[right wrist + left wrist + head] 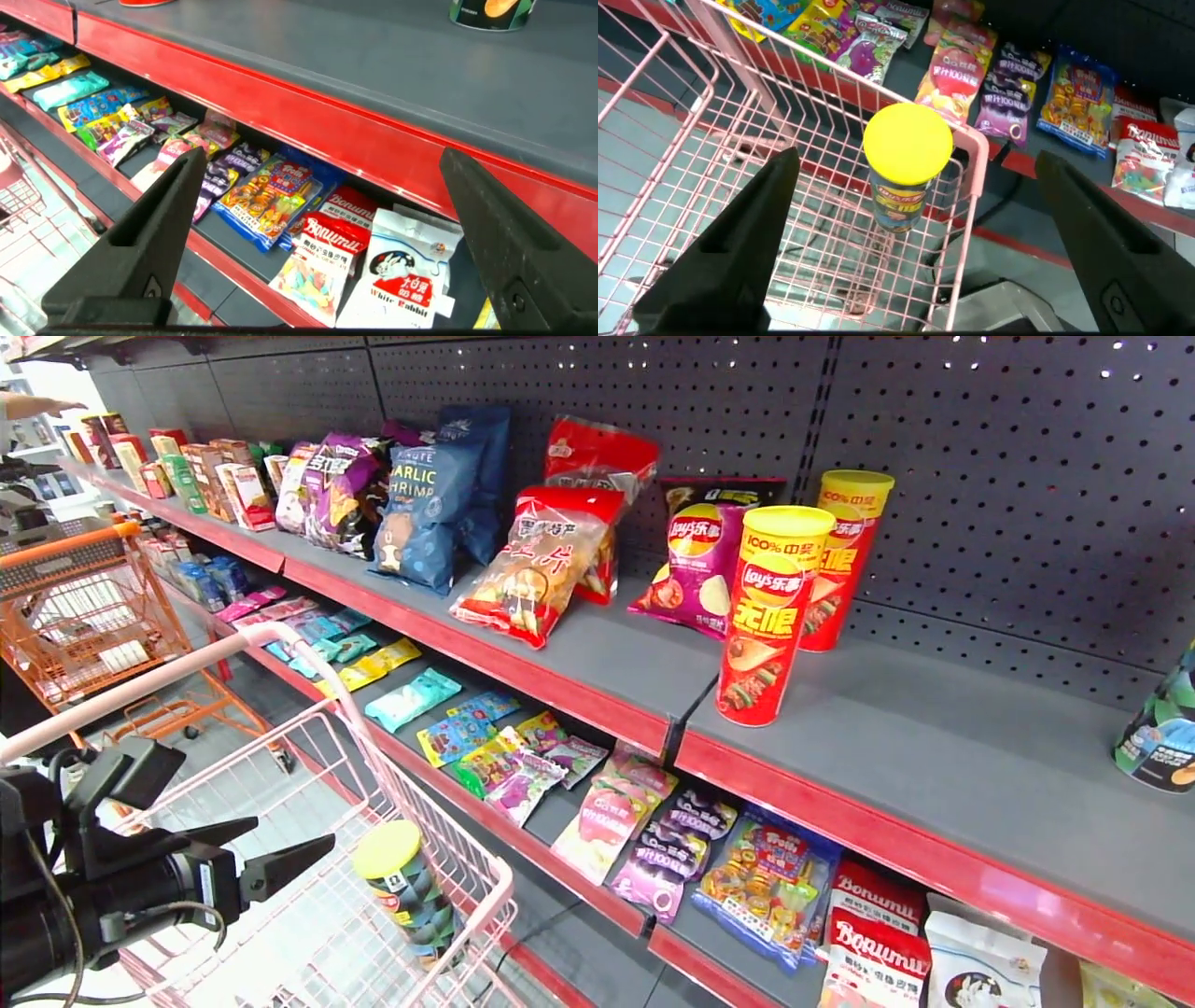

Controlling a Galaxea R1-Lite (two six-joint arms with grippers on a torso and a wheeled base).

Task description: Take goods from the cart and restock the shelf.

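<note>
A chip can with a yellow lid (401, 882) (908, 147) stands upright in the front corner of the pink wire cart (280, 747) (710, 140). My left gripper (294, 840) (917, 166) hangs open above the cart, a little short of the can, with nothing between its fingers. My right gripper (318, 173) is open and holds nothing; it faces the red-edged shelf (280, 89) and the candy bags (266, 191) on the lower tier. Two red chip cans (770, 616) stand on the upper shelf (934, 756). A dark can (1158, 728) (491, 9) stands farther right.
Snack bags (532, 565) fill the left stretch of the upper shelf; bare grey board lies between the red cans and the dark can. Flat candy packs (523, 775) cover the lower tier. An orange cart (75, 597) stands beyond the pink one.
</note>
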